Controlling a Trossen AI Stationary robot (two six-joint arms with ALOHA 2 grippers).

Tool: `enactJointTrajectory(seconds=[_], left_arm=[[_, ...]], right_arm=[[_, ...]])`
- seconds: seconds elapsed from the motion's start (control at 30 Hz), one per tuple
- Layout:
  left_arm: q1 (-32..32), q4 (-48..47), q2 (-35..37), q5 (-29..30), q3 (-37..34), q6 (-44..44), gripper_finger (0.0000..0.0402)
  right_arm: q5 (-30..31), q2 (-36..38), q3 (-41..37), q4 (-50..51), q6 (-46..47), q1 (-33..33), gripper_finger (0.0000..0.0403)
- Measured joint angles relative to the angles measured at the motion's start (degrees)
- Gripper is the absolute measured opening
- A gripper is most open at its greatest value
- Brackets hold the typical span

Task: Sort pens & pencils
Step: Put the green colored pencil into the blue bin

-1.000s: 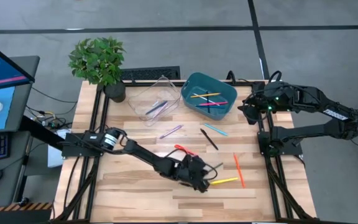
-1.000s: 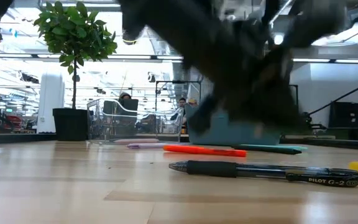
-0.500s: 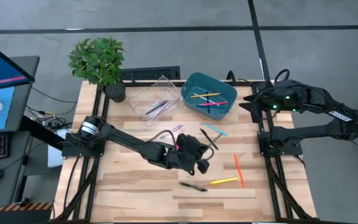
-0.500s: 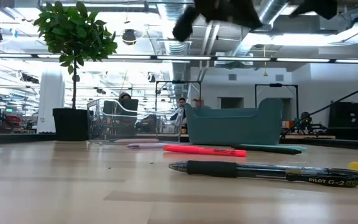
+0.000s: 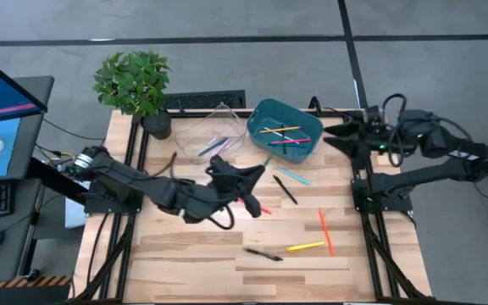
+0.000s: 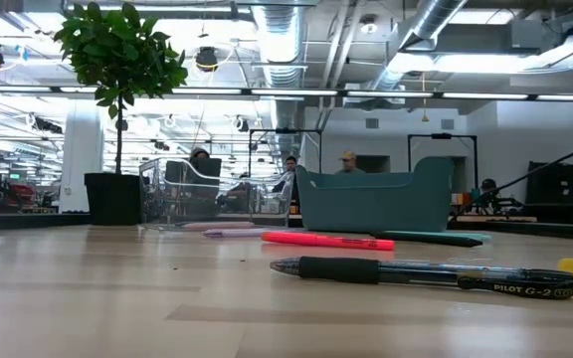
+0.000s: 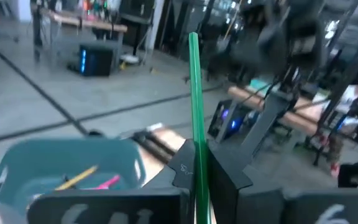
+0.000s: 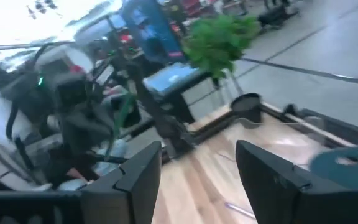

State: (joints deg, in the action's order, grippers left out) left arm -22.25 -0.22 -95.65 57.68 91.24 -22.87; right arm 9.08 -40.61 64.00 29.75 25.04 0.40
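My left gripper [image 5: 257, 173] hangs above the table's middle, just near of the teal bin [image 5: 285, 129], shut on a thin green pen [image 7: 194, 93]. Colored pens lie in that bin. The clear bin [image 5: 210, 135] beside it holds a couple of dark pens. Flat on the table lie a black pen [image 5: 263, 253], a yellow one [image 5: 306, 246], an orange one [image 5: 325, 230], another black one [image 5: 285, 189], a teal one [image 5: 293, 175] and a red one [image 6: 326, 240]. My right gripper [image 5: 333, 135] waits open at the table's far right. My left gripper pinches the green pen's lower part [image 7: 196, 163] between its two fingers [image 7: 224, 177]. The pen runs along the fingers, and its long free end [image 7: 193, 46] sticks out past the fingertips toward the teal bin. It is lifted clear of the table.
A potted plant [image 5: 134, 85] stands at the far left corner. Black cables [image 5: 172, 161] loop by the left arm. A monitor and keyboard sit left of the table. In the low view, people show in the room behind the bins. Bare wood lies along the near left.
My left gripper has risen from the near edge beside the black and yellow pens and swung toward the far edge, up to the teal bin. It has left the low view. The black pen stays flat on the table. My right arm has risen slightly.
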Motion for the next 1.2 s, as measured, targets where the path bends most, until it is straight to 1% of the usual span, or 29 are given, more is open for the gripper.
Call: enactJointTrajectory(seconds=[0.07,0.13,0.2,0.27,0.37,0.43,0.6,0.73,0.83,0.93,1.2], left_arm=[[-0.6,2.8,1.3,0.1,0.0,3.6,0.0011],[-1.2,6.1,2.3,0.1,0.0,7.2,0.0011],[-1.8,9.5,2.6,0.0,0.0,10.6,0.0012],[-2.2,12.6,2.5,-0.2,0.0,14.0,0.0012],[-2.6,17.3,2.4,-0.5,0.0,18.0,0.0012],[-2.8,19.6,2.5,-1.5,0.0,20.1,0.0012],[-3.2,22.5,2.5,-1.9,0.0,23.7,0.0012],[-3.2,21.6,2.5,-2.9,0.0,23.3,0.0012],[-3.2,20.7,2.5,-3.4,0.0,22.6,0.0012],[-3.2,20.2,2.5,-3.1,0.0,22.6,0.0012],[-3.2,20.2,2.5,-3.2,0.0,22.3,0.0012]], right_arm=[[0.0,-1.6,-2.4,-5.5,0.0,1.7,0.0227],[0.0,-4.8,-4.4,-11.7,-0.1,3.4,0.0227],[0.0,-8.3,-6.0,-15.2,-1.4,4.7,0.0227],[0.0,-12.4,-6.4,-23.9,-3.4,5.8,0.0227],[0.1,-16.2,-6.3,-36.5,-5.5,7.4,0.0228],[0.0,-18.7,-6.3,-41.8,-6.3,7.8,0.0229],[-0.7,-22.3,-6.4,-46.9,-6.6,7.0,0.0243],[-5.9,-24.7,-6.4,-53.1,-5.0,6.0,0.0269],[-8.6,-26.5,-6.4,-57.0,-3.3,5.0,0.0286],[-9.4,-27.4,-6.4,-58.5,-2.5,4.7,0.0294],[-10.8,-27.1,-6.3,-59.0,-2.5,4.8,0.0295]])
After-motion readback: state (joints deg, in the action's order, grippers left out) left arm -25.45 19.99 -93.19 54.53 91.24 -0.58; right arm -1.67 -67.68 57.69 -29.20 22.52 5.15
